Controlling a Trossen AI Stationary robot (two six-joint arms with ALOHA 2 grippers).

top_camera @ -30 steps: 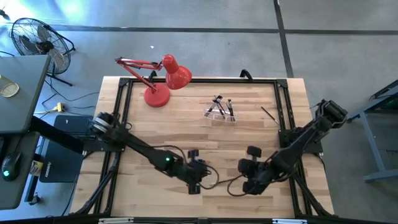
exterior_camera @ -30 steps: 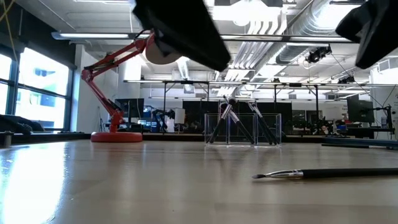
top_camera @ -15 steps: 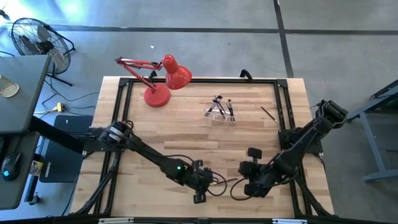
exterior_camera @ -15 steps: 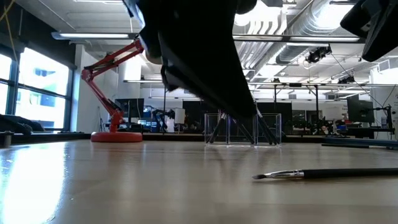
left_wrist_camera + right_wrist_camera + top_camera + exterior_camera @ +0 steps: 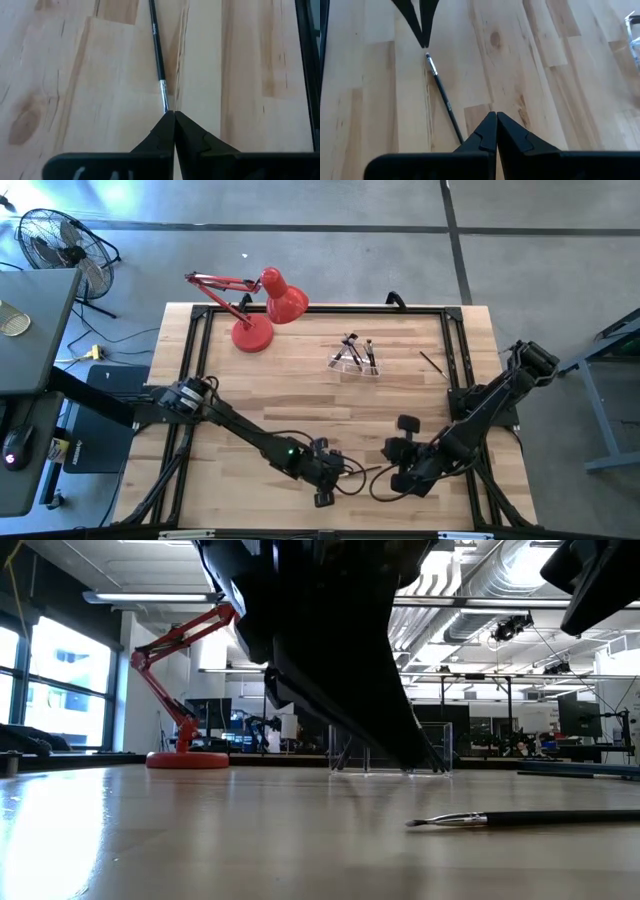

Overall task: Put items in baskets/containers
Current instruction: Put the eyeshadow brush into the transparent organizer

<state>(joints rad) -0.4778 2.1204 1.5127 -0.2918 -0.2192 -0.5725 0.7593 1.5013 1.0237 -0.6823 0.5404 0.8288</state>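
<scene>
One dark-handled brush with a silver ferrule lies flat on the wood near the table's near edge, between the two grippers; it also shows as the brush and the brush. My left gripper is shut, its tips just short of the bristle end and, in the low view, above the table. My right gripper is shut beside the handle end. The clear holder stands far back with several brushes leaning in it. Another brush lies by the right rail.
A red desk lamp stands at the far left of the table. A black frame rail runs around the table top. Bare wood lies between the grippers and the holder. Cables loop near the near edge.
My left arm has swung toward the table's near edge and to the right, bringing its gripper close to the bristle end of the brush; in the low view it now fills much of the picture's upper middle. The brush has stayed where it was.
</scene>
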